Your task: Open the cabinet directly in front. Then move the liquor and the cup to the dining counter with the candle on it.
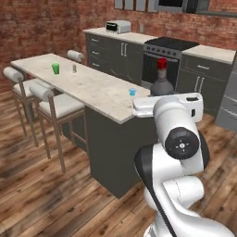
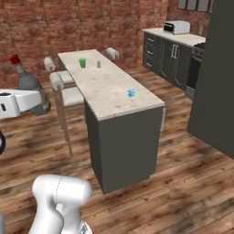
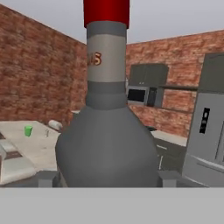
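1. Liquor, nearest the hand camera: a grey round-bodied bottle with a narrow neck and red cap, standing upright between the two dark fingertips, one at each side of its base.
2. Gripper, jaws set wide and clamped on the liquor's body; in the left base view the bottle's neck and red cap rise just above the white hand, and in the right base view the bottle stands over the hand at the left edge, held in the air beside the counter and clear of its top.
3. Dining counter, a long beige speckled top on a dark base, lying just beyond the arm in the left base view.
4. Small blue object on the near end of the dining counter; too small to identify.
5. Stools with white cushions, ranged along the counter's left side.
6. Cup, bright green, upright on the far end of the dining counter, with a small grey item near it.
7. Dark base cabinets and a stove against the red brick wall, farthest back.
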### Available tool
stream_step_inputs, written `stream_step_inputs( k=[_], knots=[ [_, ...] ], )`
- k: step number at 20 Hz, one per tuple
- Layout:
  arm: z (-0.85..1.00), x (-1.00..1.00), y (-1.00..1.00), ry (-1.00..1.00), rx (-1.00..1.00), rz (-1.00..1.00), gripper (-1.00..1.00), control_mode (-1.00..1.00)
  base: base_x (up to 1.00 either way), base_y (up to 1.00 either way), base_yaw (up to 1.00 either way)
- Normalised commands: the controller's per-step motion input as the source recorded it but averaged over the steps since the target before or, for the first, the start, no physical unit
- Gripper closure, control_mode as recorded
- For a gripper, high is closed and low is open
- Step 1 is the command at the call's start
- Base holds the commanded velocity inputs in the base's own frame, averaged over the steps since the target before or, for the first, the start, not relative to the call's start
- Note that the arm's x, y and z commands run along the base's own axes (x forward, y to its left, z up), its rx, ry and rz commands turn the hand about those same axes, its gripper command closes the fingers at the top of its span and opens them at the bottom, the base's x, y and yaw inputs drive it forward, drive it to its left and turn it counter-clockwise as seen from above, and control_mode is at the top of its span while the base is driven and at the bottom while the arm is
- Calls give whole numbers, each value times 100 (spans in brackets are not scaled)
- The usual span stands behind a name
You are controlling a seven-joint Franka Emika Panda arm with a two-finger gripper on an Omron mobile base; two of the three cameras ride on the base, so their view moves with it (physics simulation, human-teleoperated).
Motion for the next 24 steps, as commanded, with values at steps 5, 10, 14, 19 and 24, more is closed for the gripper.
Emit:
stream_step_inputs(
  k=[5,10,14,19,24],
  knots=[
    [0,0,0,0,0,0,100,100,-10,15,-51],
    [0,0,0,0,0,0,100,100,-31,0,-45],
    [0,0,0,0,0,0,100,100,-31,0,-33],
    [0,0,0,0,0,0,100,100,-34,0,-37],
    [0,0,0,0,0,0,100,100,-16,-2,-28]
  ],
)
